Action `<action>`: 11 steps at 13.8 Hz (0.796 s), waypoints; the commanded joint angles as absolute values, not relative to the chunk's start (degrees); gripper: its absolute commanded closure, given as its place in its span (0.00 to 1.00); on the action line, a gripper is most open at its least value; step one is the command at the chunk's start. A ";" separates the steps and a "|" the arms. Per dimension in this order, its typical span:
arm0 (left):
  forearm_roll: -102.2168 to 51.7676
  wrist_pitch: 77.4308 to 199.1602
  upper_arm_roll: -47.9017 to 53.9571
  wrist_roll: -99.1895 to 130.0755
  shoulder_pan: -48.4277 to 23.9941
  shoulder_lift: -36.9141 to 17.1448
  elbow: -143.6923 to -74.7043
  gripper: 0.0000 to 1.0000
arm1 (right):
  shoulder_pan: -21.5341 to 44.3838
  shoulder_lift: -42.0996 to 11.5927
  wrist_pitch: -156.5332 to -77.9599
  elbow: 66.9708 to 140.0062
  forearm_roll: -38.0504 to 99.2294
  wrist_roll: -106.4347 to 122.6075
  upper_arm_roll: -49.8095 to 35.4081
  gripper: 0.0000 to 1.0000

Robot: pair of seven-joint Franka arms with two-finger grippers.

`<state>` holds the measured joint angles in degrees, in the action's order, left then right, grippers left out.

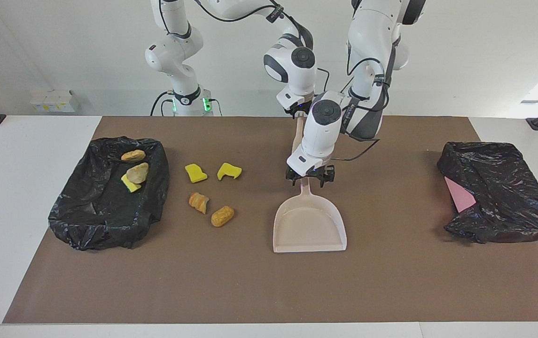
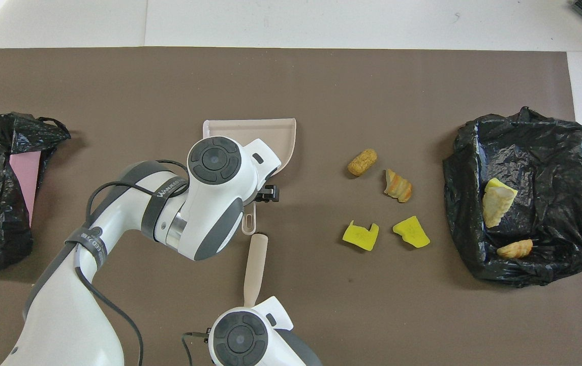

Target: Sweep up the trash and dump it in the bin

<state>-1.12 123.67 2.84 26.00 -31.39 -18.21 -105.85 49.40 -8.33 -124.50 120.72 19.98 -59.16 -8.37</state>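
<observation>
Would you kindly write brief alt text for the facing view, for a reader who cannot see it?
Left claw sits open over the beige dustpan's handle while the right claw closes over a brush lying just nearer the robots. Four trash pieces lie on the brown mat beside a black-lined bin holding three more.

White arms, grey joints — black cables

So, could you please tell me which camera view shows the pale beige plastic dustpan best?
The facing view: the whole pale beige plastic dustpan shows there, under the left gripper. In the overhead view the left arm covers part of its tray and handle.
</observation>
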 commanded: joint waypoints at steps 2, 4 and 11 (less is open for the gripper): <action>-1.49 121.74 2.02 28.12 -32.43 -17.14 -106.88 0.34 | 49.48 -7.38 -127.87 123.13 22.06 -60.29 -8.26 0.56; -1.49 121.47 2.02 27.86 -32.70 -17.05 -106.88 1.00 | 49.31 -7.38 -129.29 123.92 22.15 -60.21 -8.26 0.66; -1.41 118.48 1.85 25.32 -28.05 -14.16 -105.30 1.00 | 49.66 -6.34 -128.06 123.40 20.66 -61.69 -8.09 1.00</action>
<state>-1.18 120.82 1.94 26.80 -30.07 -16.63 -105.36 49.38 -8.25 -128.08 122.58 21.01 -59.29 -8.28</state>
